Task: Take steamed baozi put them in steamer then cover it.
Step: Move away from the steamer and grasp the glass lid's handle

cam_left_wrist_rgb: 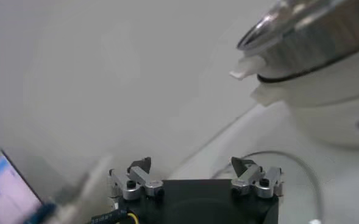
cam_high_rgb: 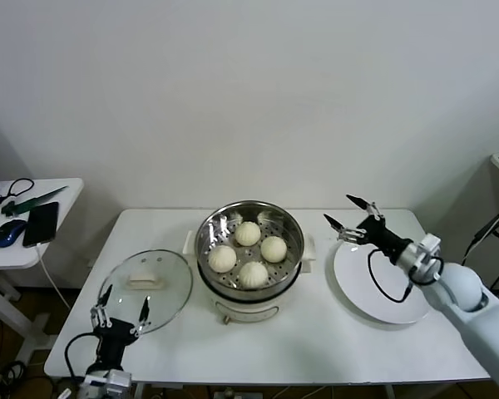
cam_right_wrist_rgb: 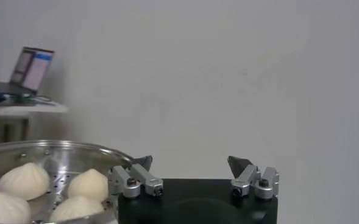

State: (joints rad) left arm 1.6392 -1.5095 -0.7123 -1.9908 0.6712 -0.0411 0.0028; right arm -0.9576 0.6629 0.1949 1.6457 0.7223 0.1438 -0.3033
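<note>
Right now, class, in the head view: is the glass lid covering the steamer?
No. The glass lid lies flat on the table left of the open steamer, its four baozi uncovered.

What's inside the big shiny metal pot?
Four round cream-white dough buns sit on the perforated metal tray inside the shiny stainless-steel steamer pot. Whatever lies below the tray is hidden. The round glass lid lies beside the pot, not on it.

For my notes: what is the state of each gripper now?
Left gripper: open, holding nothing, near the glass lid.
Right gripper: open, holding nothing.
</note>
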